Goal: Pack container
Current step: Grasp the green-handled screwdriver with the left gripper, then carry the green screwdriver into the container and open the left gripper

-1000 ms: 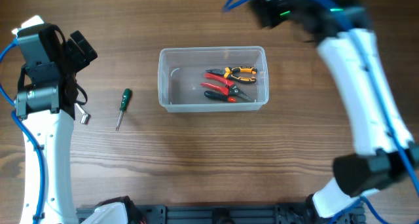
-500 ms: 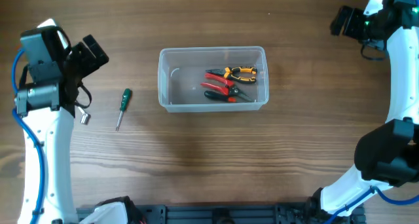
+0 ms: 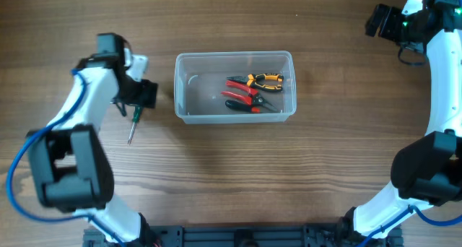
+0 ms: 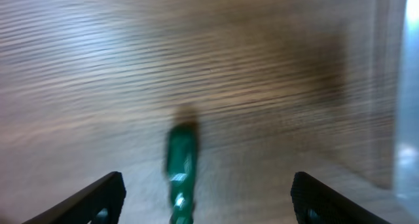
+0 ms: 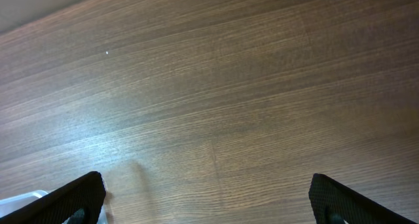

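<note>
Above the green-handled screwdriver [image 4: 181, 160], my left gripper [image 4: 206, 185] spreads wide, gripping nothing. I see the right gripper [image 5: 206, 185] even wider, empty.

the whole view is smeared with motion blur. wood-grain bench [image 4: 131, 67] fills most of it, the grain running across. a green screwdriver handle [image 4: 181, 164] lies on the bench low in the picture, pointing up and down, its lower end cut off by the bottom edge. the gripper [image 4: 208, 201] shows only its two dark fingertips [image 4: 98, 199] in the bottom corners, set wide apart, with the handle between them, nearer the left one and touching neither. the pale, clear wall of the container [image 4: 407, 67] runs down the right edge.
</note>
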Tool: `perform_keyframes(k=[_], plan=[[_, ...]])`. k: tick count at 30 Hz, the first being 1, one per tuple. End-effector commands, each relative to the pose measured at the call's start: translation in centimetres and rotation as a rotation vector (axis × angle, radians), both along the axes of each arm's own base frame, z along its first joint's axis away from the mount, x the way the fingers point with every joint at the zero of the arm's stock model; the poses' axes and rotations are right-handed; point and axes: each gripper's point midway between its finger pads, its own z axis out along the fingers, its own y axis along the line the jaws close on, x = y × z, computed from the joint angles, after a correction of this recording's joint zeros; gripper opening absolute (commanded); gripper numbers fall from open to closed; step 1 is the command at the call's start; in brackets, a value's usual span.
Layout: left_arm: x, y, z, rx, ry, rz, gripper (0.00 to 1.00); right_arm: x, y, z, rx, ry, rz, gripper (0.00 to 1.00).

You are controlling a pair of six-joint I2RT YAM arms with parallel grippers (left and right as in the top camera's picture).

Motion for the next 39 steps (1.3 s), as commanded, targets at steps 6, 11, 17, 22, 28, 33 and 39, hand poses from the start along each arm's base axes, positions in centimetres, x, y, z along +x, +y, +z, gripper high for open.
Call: perform_keyframes(k=[6, 11, 17, 22, 28, 33, 39], plan=[[-0.3, 0.9, -2.9, 0.142, 0.081, -0.097, 0.85, 0.2, 0.2, -0.7, 0.013, 0.013, -0.009, 1.0], [-1.2, 1.1, -3.1, 0.138, 0.12, -0.09, 0.73, 0.2, 0.2, -0.7, 0.013, 0.013, -0.009, 1.0], [-1.5, 0.8, -3.6, 0.007, 0.126, -0.049, 0.7, 0.2, 0.2, -0.7, 0.012, 0.012, -0.009, 1.0], [-1.7, 1.9, -3.6, -0.01, 0.128, -0.069, 0.71, 0.2, 0.2, -0.7, 0.013, 0.013, -0.01, 1.0], [-1.7, 1.7, -4.4, -0.004, 0.141, -0.132, 0.66, 0.2, 0.2, -0.7, 0.013, 0.013, -0.009, 1.0], [-2.3, 1.7, -6.1, -0.009, 0.19, -0.134, 0.55, 0.2, 0.2, -0.7, 0.013, 0.013, -0.009, 1.0], [-2.1, 3.0, -5.5, 0.078, 0.184, -0.117, 0.06, 0.2, 0.2, -0.7, 0.012, 0.012, -0.009, 1.0]])
